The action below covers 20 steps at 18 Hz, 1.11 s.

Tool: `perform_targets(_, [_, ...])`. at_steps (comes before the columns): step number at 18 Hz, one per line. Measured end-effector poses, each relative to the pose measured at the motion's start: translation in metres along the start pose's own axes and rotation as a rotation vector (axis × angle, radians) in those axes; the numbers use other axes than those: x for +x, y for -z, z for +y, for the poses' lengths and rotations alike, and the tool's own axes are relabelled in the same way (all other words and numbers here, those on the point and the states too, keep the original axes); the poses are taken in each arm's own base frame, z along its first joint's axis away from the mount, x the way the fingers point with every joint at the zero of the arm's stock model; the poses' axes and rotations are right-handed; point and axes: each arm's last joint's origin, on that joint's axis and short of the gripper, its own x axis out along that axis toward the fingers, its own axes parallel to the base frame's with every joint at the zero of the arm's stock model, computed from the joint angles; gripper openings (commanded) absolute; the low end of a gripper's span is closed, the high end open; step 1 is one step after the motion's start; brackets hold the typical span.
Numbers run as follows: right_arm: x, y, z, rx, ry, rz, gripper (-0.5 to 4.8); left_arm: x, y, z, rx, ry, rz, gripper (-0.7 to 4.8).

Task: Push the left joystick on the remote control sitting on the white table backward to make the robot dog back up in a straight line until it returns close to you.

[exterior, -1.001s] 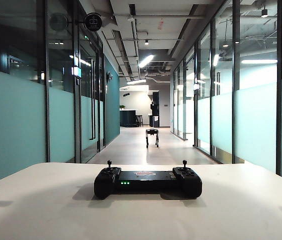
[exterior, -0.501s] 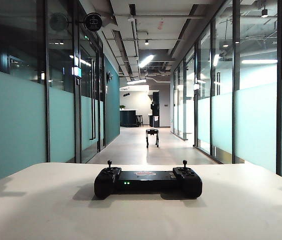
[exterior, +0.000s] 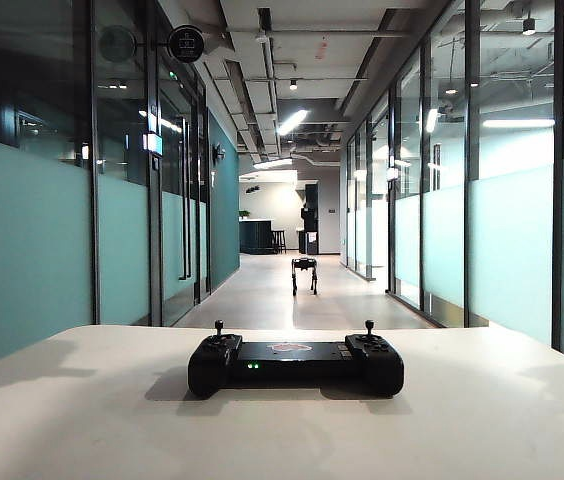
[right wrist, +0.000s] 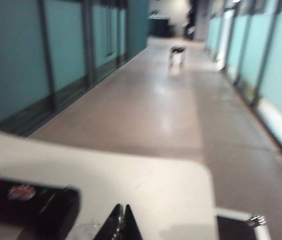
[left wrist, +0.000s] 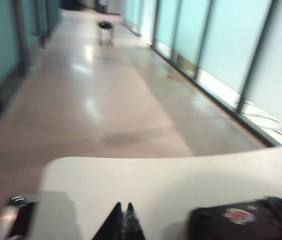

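The short thin black left joystick (exterior: 218, 327), tipped with a small round knob, is seen standing upright and untouched on the left lobe of the wide black gamepad-like remote control (exterior: 295, 364), whose identical right stick (exterior: 369, 326) rises from the opposite lobe; small green lights and a reddish logo are shown on the handset's face. The handset is laid across the middle of the large matte white table (exterior: 82, 420), towards its far edge. Beyond that edge, the small dark four-legged robot dog (exterior: 304, 273) is seen far down the glossy corridor between frosted glass partitions, so none of the backing-up is judged to be done. No arm appears in the exterior view. In the left wrist view, the left gripper (left wrist: 122, 225) is shown above the table near the handset's left end, well short of it, its two dark fingertips brought together and nothing held between them. In the right wrist view, the right gripper (right wrist: 121, 222) is likewise seen with its tips pressed together and empty, near the handset's right end. The step in hand is judged to be the approach. The next move would call for the left gripper to be brought over the left lobe, lowered against the far side of the knob, and drawn straight back without sideways drift.
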Motion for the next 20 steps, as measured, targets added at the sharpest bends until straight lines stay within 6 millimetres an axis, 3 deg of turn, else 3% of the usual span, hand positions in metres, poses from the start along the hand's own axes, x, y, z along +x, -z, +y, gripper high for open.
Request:
perform_targets(10, [0.031,0.013,0.018,0.004,-0.114,0.044,-0.02,0.042,0.001,-0.031,-0.003,0.185,0.086,-0.06])
perform_targets(20, [0.059,0.033,0.033,0.004,-0.187,0.101,-0.02,0.065,-0.002,-0.033,0.016,0.211,0.122,-0.06])
